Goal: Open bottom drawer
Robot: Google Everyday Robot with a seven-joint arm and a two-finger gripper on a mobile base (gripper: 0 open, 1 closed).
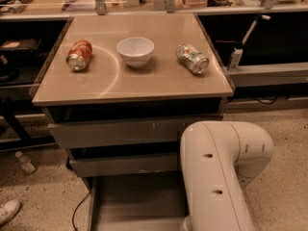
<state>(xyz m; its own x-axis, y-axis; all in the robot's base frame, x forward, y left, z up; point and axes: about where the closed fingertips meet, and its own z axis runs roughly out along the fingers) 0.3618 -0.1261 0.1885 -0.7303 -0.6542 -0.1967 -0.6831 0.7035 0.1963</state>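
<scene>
Gripper out of frame, below arm [219, 177] at bottom edge; jaws' opening: cannot tell. Bottom drawer [137, 196] under desk [134, 88], tray showing, well out. Best finish: pull straight back, level, no sideways drag. Cable [74, 214] close by drawer's left wall; shoe [7, 211] further left; open floor [284, 196] right.

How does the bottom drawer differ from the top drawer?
The bottom drawer is pulled out, its flat tray interior showing; the top drawer shows only its front. The top drawer looks wider than the bottom drawer. Both are grey and handle-less. The gripper is out of view, beyond the arm at the bottom edge.
</scene>
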